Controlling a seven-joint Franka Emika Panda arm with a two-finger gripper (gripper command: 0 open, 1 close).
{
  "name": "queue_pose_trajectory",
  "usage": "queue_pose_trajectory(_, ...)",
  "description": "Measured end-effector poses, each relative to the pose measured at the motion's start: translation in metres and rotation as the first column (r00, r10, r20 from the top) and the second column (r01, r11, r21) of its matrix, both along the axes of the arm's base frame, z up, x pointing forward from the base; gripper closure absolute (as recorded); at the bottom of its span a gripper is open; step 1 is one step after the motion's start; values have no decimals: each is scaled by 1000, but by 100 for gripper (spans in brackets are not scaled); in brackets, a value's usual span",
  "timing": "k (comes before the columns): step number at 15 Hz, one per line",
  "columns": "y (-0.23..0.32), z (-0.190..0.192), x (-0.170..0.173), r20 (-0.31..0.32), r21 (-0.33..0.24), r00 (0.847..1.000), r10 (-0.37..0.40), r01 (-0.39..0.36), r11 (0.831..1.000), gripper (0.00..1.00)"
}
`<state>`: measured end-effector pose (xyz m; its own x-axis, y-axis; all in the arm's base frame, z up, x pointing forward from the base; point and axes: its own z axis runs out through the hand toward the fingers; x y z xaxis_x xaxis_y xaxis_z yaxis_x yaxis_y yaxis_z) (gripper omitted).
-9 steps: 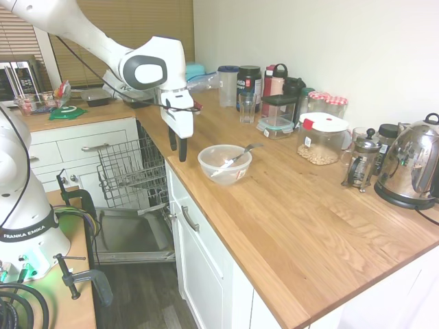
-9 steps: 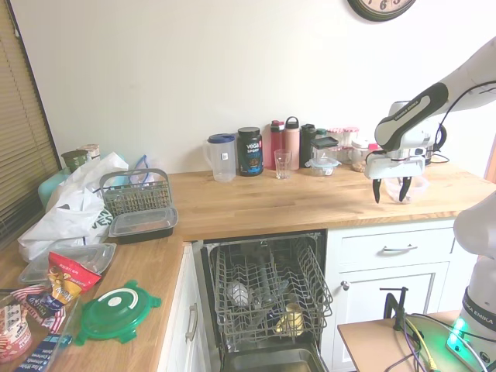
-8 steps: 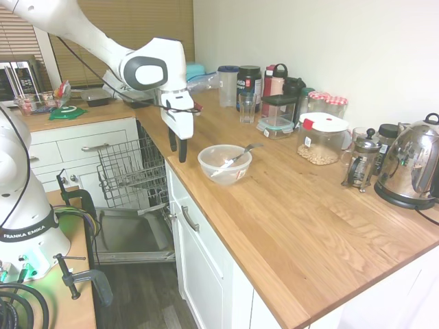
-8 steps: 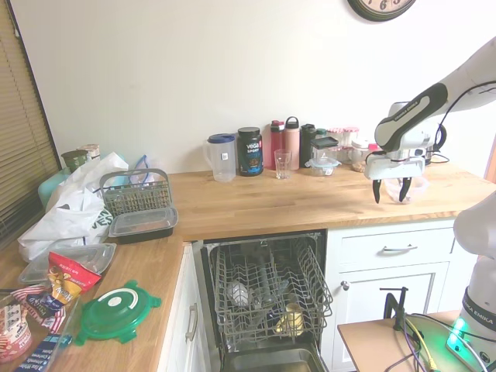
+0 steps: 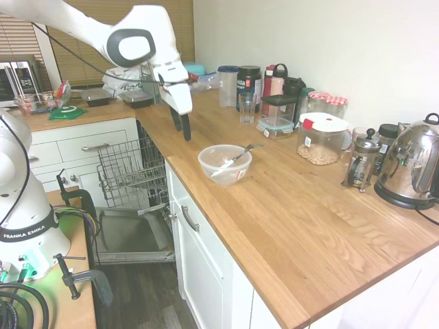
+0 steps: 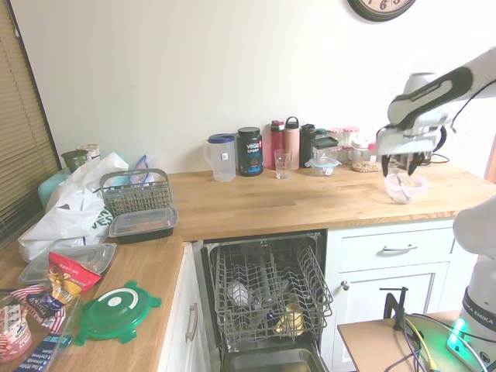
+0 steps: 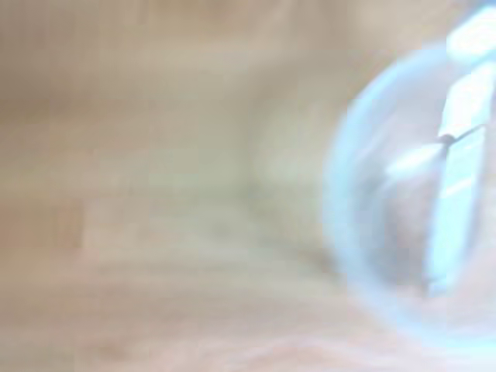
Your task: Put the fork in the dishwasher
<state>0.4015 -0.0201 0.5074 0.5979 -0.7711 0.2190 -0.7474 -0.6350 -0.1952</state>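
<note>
Raised since before, open claw (image 5: 182, 126) hangs above wooden counter (image 5: 288, 226), empty.

Directly under the fingers (image 5: 181, 127) the worktop (image 5: 288, 226) is bare wood. Just beside them stands the clear bowl (image 5: 224, 164), with the fork (image 5: 235, 159) leaning across its rim. Behind the fingers, along the wall, a row of bottles and jars (image 5: 274, 96) blocks that side. Below and to the other side, the dishwasher (image 6: 267, 298) is open, its wire rack (image 5: 130, 171) pulled out and free from above.
</note>
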Motion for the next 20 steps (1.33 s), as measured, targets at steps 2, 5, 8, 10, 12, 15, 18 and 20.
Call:
queue_pose_trajectory(2,-38,40,8,21,15,999,-31,31,999,0)
queue_pose_trajectory(5,-79,39,57,-38,39,999,-26,28,999,0)
queue_pose_trajectory(8,-78,1,101,-140,21,990,17,-15,1000,0)
queue_pose_trajectory(10,-82,-19,106,-209,14,978,21,-18,1000,0)
queue_pose_trajectory(12,-91,-34,105,-258,25,966,33,-27,999,0)
queue_pose_trajectory(15,-88,-66,105,-314,37,948,50,-40,999,0)
queue_pose_trajectory(18,-79,-99,111,-346,45,936,68,-55,997,0)
queue_pose_trajectory(20,-73,-120,119,-364,50,929,73,-59,997,0)
